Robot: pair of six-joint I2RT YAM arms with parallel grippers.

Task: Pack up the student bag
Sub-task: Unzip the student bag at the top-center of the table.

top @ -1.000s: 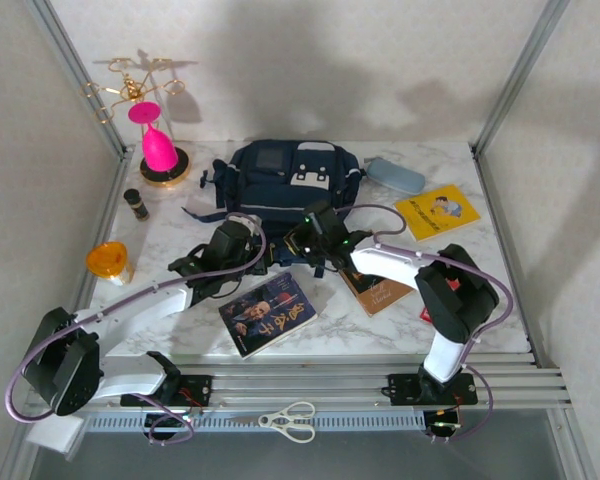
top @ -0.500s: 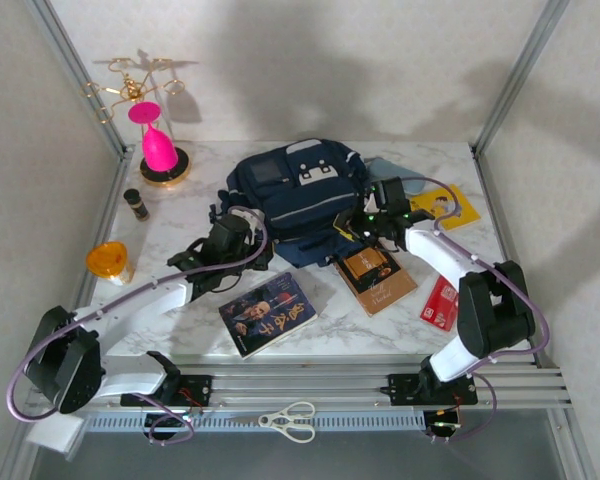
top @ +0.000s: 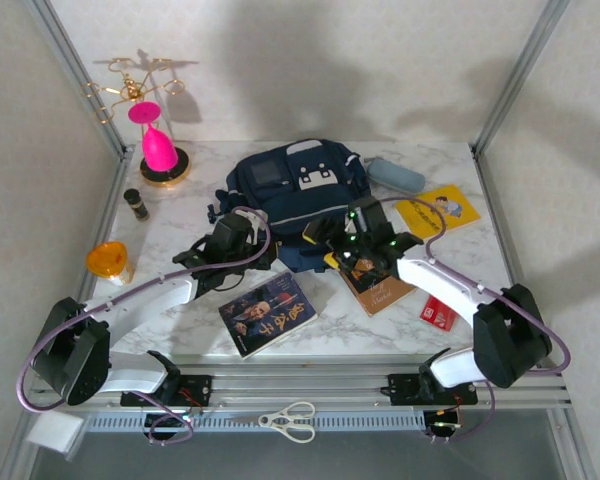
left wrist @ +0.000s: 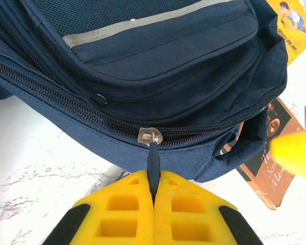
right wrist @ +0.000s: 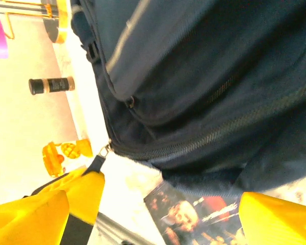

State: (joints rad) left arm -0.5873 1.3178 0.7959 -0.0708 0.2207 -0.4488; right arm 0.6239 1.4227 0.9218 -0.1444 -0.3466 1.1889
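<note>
The student bag [top: 290, 190], navy with grey piping, lies at the back middle of the table. Its long front zipper shows in the left wrist view across the student bag [left wrist: 158, 66], with the metal slider [left wrist: 149, 136] near the middle. My left gripper [left wrist: 153, 178] is shut on the dark zipper pull [left wrist: 153, 161], and it sits at the front left of the bag as left gripper [top: 263, 250]. My right gripper [top: 318, 236] hovers open at the bag's front, just right of the left one. Its fingertips [right wrist: 280, 219] stand wide apart with nothing between them, above a book cover [right wrist: 194, 219].
A blue book [top: 268, 312] and a brown book [top: 378, 283] lie in front of the bag. A red card [top: 438, 313], yellow booklet [top: 438, 211] and grey pouch [top: 395, 176] are at the right. A pink stand [top: 160, 150], small bottle [top: 136, 204] and orange cup [top: 108, 262] are at the left.
The right gripper opened wide and swung from the bag's right side back to its front. The bag shifted and tilted a second ago. The left gripper kept its hold on the zipper pull.
</note>
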